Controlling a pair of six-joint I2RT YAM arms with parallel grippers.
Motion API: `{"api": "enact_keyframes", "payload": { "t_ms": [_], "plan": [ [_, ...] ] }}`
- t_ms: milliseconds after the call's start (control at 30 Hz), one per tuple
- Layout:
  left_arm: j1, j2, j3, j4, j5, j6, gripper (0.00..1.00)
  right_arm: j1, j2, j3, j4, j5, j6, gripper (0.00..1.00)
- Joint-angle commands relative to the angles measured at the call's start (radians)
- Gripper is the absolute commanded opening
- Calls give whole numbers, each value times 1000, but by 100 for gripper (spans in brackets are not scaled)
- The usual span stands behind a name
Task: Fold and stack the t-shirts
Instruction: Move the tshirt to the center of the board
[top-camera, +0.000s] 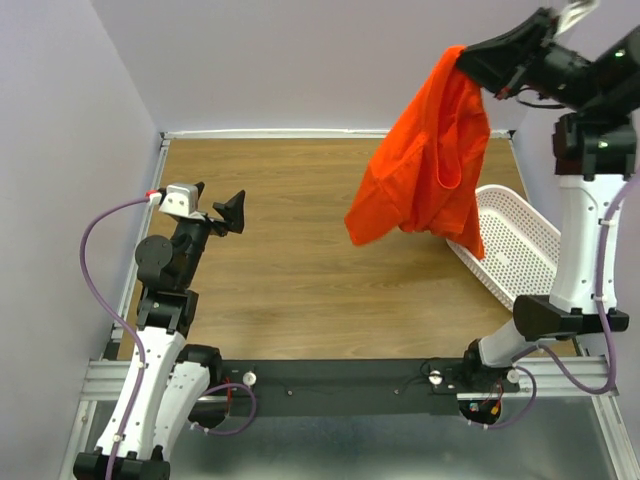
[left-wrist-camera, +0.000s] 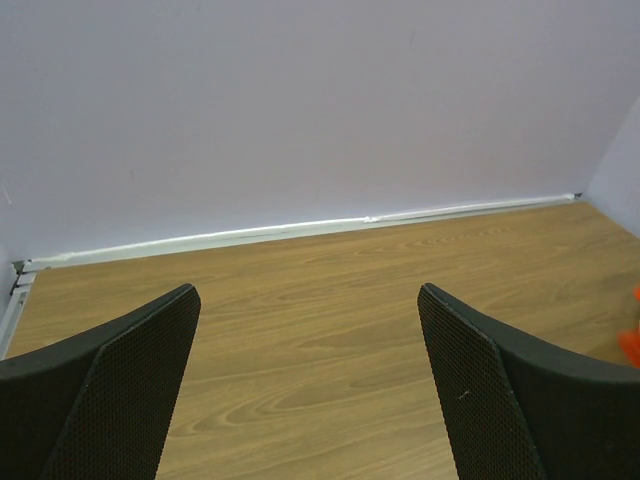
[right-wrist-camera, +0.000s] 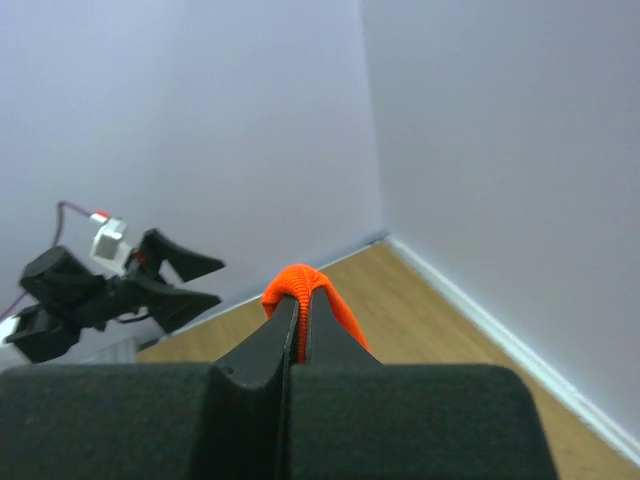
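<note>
T-shirt (top-camera: 430, 150) dangles from clamped right jaws, covering part of basket (top-camera: 520, 255).

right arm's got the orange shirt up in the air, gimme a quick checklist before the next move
1. Right gripper grip on the bright orange cloth t-shirt: ok, jaws shut on a pinched fold.
2. Shirt lifted off the wooden table: ok, it hangs in the air.
3. Shirt free of the white perforated plastic basket: cannot tell, its lower edge overlaps the basket rim in the top view.
4. Left gripper ready to take a corner: ok, open and holding nothing.
5. Shirt spread for folding: not ok, it hangs bunched and twisted.
</note>
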Motion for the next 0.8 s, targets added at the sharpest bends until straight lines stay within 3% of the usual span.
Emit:
{"api": "enact_keyframes", "payload": {
  "t_ms": [0, 133, 267, 500, 600, 767],
  "plan": [
    [-5, 5, 14, 20, 11, 16, 98, 121, 18, -59, 39, -54, 21, 3],
    [-5, 5, 10, 24, 19, 16, 98, 288, 17, -90, 35, 15, -59, 9],
    [-5, 8, 10, 22, 14, 22, 98, 414, 52, -9, 38, 90, -82, 11],
    [-3, 11, 10, 22, 2, 30, 98, 463, 130, 231, 41, 140, -82, 11],
    [-3, 18, 13, 19, -1, 36, 98, 463, 124, 231, 19, 150, -101, 11],
    [-3, 15, 13, 14, -7, 37, 98, 463, 120, 159, -99, 257, -283, 10]
  ]
}}
